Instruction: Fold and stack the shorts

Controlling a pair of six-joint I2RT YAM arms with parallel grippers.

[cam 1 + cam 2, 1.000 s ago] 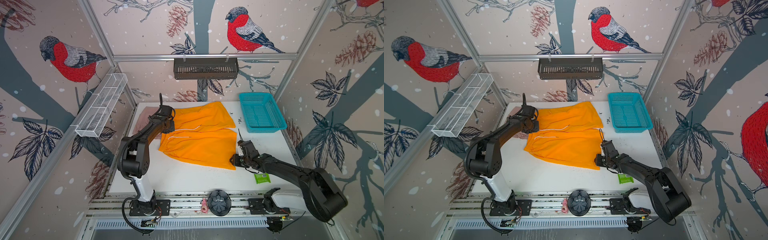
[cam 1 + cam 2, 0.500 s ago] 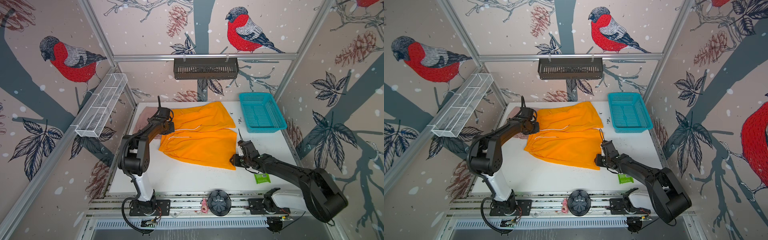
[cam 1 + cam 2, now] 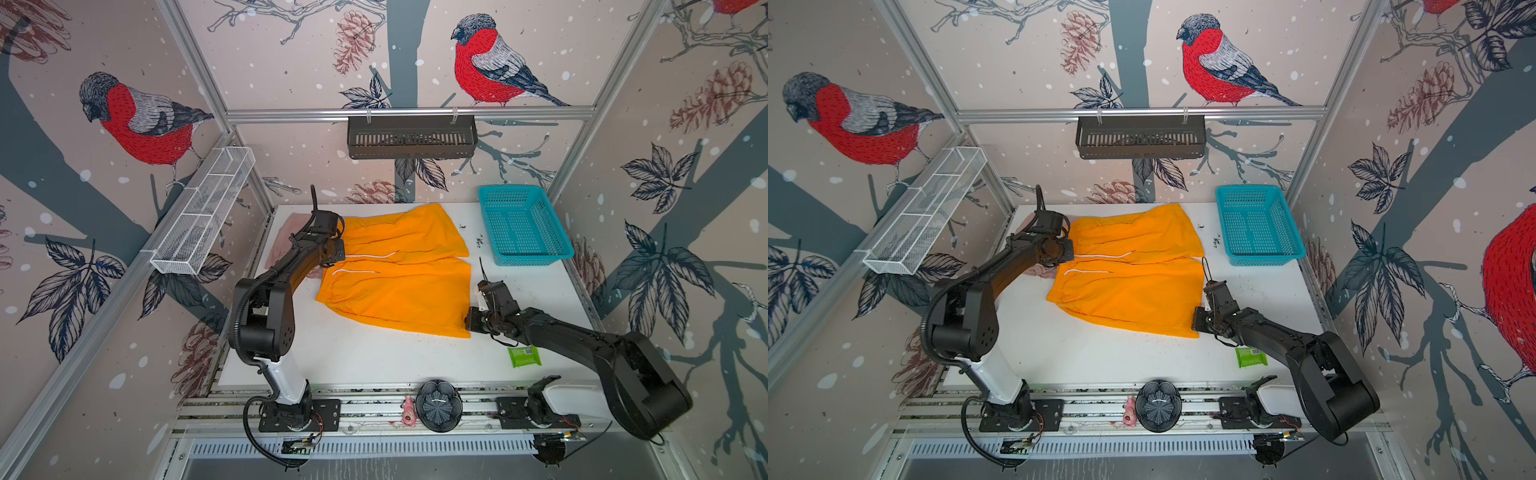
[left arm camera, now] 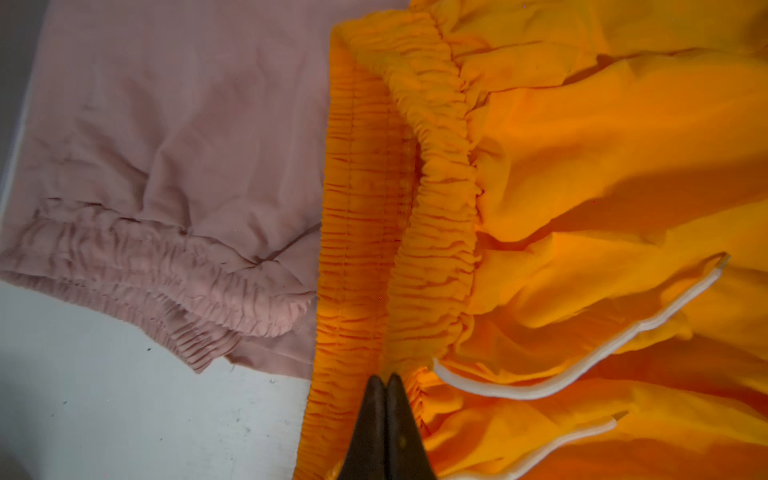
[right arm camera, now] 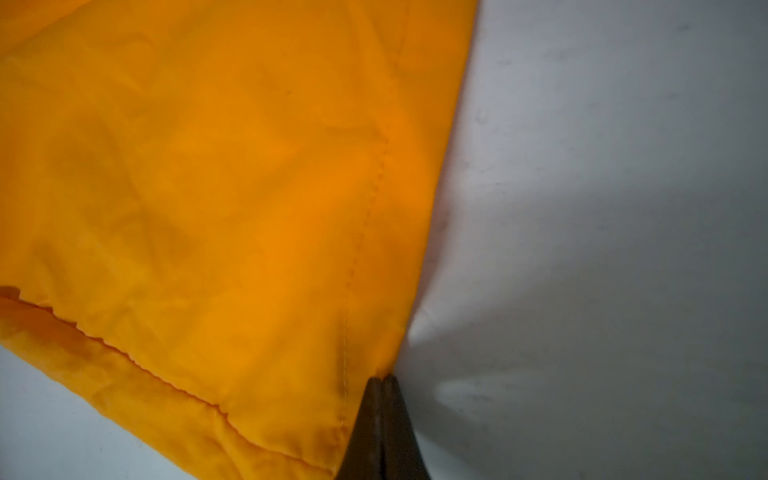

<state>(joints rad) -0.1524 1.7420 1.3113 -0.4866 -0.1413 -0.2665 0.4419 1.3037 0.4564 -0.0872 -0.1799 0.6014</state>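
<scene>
At the left tool [image 4: 386,379], the fingers are pressing together on the gathered waistband of the orange shorts [image 3: 395,274], just beside where the drawstring [image 4: 519,391] is coming out. At the right tool [image 5: 381,380], they are pinching shut on the outer hem corner of the nearer leg. Between these two grips the garment is lying flat on the surface [image 3: 374,357], its long axis running from waistband at the left to hems at the right, so each arm is holding its own nearer end. The pink shorts [image 4: 166,158] are lying against the waistband, toward the back left corner. The left arm is reaching far out and down; the right arm is stretching low, nearly level.
</scene>
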